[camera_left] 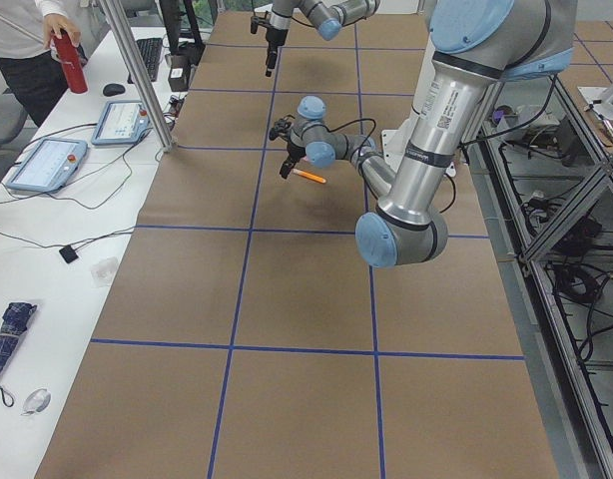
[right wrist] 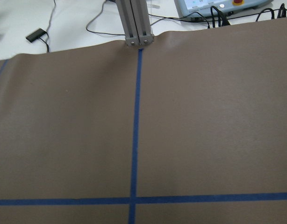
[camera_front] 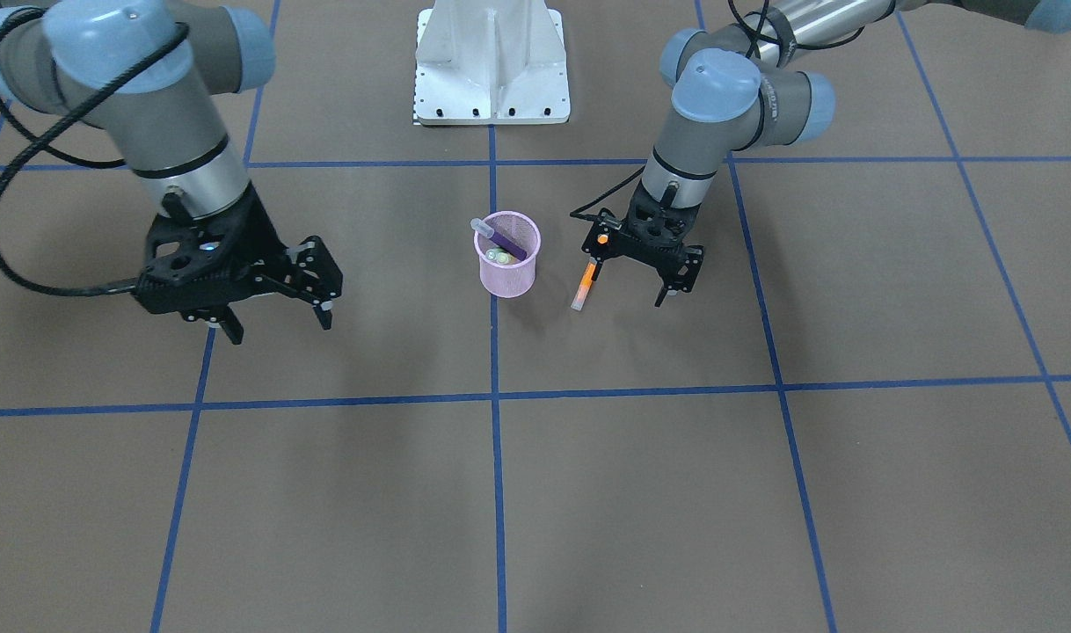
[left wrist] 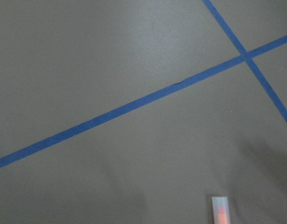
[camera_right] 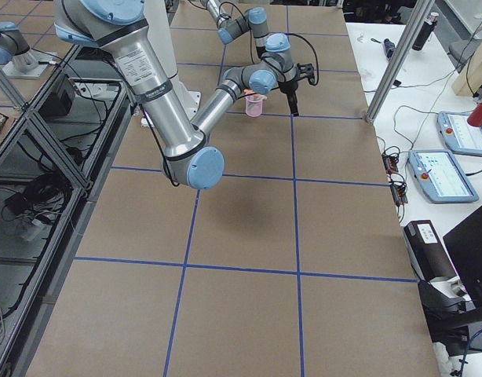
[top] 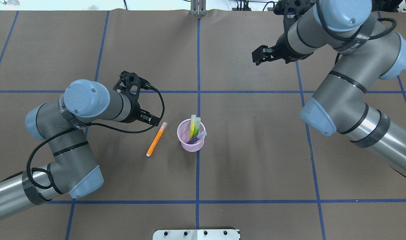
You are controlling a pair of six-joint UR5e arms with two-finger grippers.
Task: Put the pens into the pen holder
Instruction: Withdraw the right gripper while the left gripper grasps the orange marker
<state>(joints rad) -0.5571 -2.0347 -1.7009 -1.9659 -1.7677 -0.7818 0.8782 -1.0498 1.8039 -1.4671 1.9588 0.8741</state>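
The pale pink mesh pen holder [camera_front: 507,264] [top: 191,141] stands upright near the table's middle. Three pens lean inside it: purple [camera_front: 506,240], yellow [top: 192,127] and green [top: 197,126]. An orange pen [camera_front: 585,283] [top: 155,140] lies flat on the table beside the holder, on the robot's left of it. My left gripper [camera_front: 628,288] hovers open over the table, one fingertip right next to the orange pen's capped end, nothing held. The left wrist view catches only that pen's cap tip [left wrist: 219,210]. My right gripper [camera_front: 278,323] hangs open and empty, well off to the holder's other side.
Brown paper with a blue tape grid [camera_front: 493,397] covers the table. The white robot base plate [camera_front: 491,61] sits at the robot's edge. An aluminium post [right wrist: 136,23] stands at the far edge. A side bench holds tablets [camera_left: 47,165], and a person [camera_left: 27,40] stands by it.
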